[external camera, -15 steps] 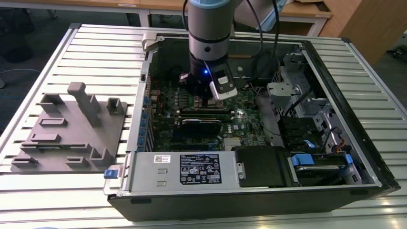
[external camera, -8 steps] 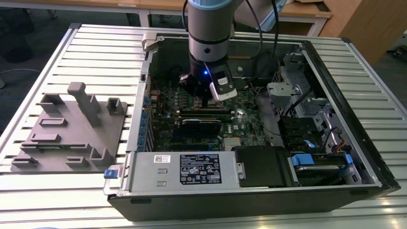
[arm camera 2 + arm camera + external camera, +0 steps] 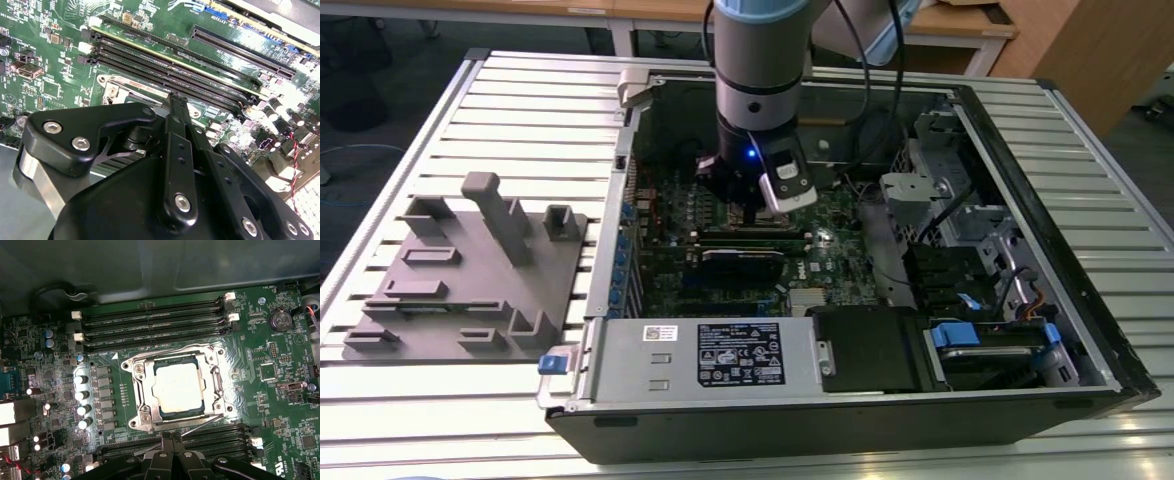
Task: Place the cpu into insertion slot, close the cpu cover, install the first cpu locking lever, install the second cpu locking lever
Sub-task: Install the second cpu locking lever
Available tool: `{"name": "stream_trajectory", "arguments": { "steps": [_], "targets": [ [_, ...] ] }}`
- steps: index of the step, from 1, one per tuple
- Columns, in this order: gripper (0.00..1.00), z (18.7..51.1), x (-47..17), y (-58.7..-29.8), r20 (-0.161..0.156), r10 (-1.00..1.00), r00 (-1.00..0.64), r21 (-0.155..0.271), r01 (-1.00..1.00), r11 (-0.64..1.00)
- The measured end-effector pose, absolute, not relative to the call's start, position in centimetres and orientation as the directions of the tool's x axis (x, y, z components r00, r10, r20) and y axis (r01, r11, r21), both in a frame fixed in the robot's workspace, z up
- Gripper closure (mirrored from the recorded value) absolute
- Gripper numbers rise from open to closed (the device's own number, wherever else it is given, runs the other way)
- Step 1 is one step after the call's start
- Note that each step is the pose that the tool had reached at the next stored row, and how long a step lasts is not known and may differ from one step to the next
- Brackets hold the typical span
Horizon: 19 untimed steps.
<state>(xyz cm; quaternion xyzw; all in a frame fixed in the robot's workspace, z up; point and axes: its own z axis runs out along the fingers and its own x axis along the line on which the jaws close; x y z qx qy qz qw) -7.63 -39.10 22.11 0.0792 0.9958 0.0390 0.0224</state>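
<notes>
In the first wrist view the cpu (image 3: 179, 387), a pale grey square, lies flat in the insertion slot and hides the slot's contact field. The cpu cover (image 3: 144, 390) is down around it as a metal frame. One locking lever (image 3: 218, 384) lies along a side of the cover. A second thin lever (image 3: 200, 425) slants away from the socket toward my gripper (image 3: 170, 439), whose black fingers are shut together right beside it. In the second wrist view the fingers (image 3: 176, 107) reach a corner of the cover (image 3: 131, 86). In the exterior view the gripper (image 3: 747, 208) hangs low over the green motherboard (image 3: 834, 255).
Memory slots (image 3: 150, 322) run along both sides of the socket, and a row of capacitors (image 3: 82, 395) stands beside it. A black expansion card (image 3: 744, 257), the power supply (image 3: 720, 355) and drive bays (image 3: 974, 340) crowd the case. A grey fixture (image 3: 467, 270) sits on the table.
</notes>
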Motion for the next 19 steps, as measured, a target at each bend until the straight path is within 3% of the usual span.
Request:
{"name": "stream_trajectory", "arguments": {
  "steps": [19],
  "targets": [
    [0.89,21.66,-7.81,-39.12,-0.038,0.16,-0.986,0.081,0.156,0.984]
  ]
}}
